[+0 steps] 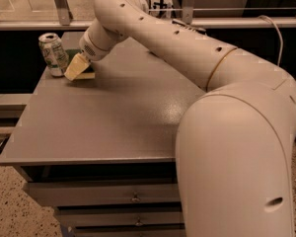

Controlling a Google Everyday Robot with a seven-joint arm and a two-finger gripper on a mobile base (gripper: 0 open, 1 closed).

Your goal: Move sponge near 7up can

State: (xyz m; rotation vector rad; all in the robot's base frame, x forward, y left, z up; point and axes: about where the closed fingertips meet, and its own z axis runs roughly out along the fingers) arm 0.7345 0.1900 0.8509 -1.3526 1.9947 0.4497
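Your task looks all but finished. The small white-and-green aluminium 7up can [53,53] stands upright toward eleven o'clock on the grey table [113,127]. The wavy-edged sponge with the dark green top and pale yellow foam base [86,75] sits just beside it, at about four o'clock from the can and low on the tabletop. The gripper [77,67], at the end of the long cream arm [158,38], is right over the sponge, between it and the can. You cannot tell from this view whether the gripper is clamped on the sponge or free of it. What is left, I judge, is to leave the sponge there and lift away without knocking the can.
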